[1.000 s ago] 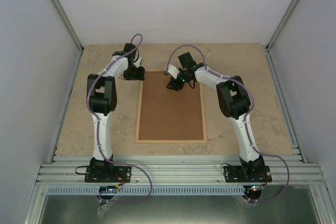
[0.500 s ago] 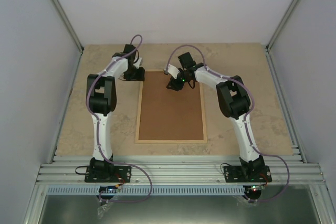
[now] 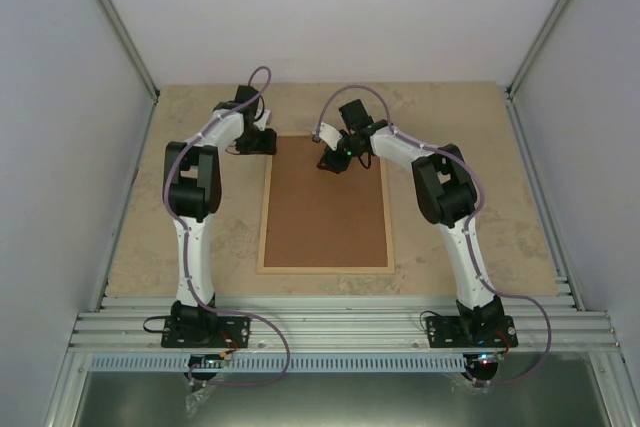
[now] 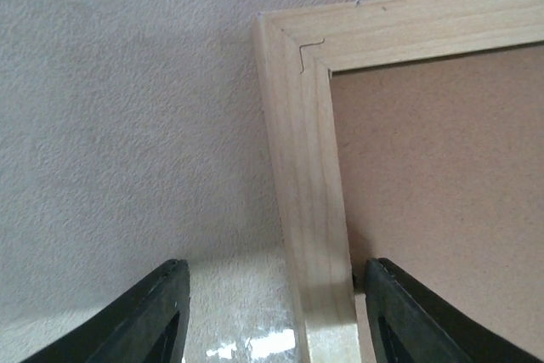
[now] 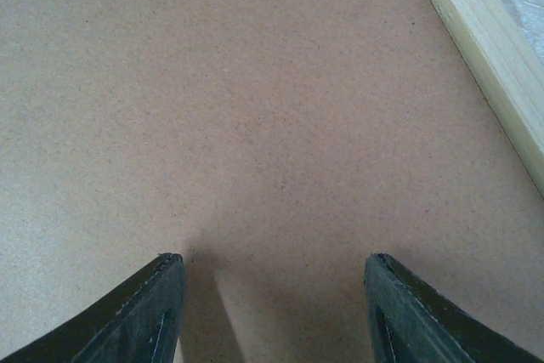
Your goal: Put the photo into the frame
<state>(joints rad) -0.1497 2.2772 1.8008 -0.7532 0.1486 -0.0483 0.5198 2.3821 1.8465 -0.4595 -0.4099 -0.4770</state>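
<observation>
Frame (image 4: 308,210) rail sits between the left fingers (image 4: 161,316), which are spread wide and pinch nothing. The left one hangs over bare desk (image 4: 127,125), well off the rail's outer edge. The right one is just beside the inner edge, over the brown backing board (image 4: 442,193). Ahead of those fingertips the rail runs on to a mitred corner of the frame. The right fingers (image 5: 144,312) are likewise spread with nothing between them, low over the board. A pale rail of the frame slants past ahead and to the right of the right-hand finger, well apart from it.

Over the last second almost nothing has changed. Seen from above, the left wrist seems to have edged slightly inward, the right arm has kept its place, and frame and board lie as they did. I read that as a pause or a slow lining-up, not progress: no finger has closed on anything, and the straddle over the rail looks like a grip being prepared.

No view shows the photo. The board fills the frame's opening edge to edge, beneath and beyond both pairs of fingers, so I cannot tell whether the print lies under it. If it does, probably only seating the board is left. If not, the board must come out first.
</observation>
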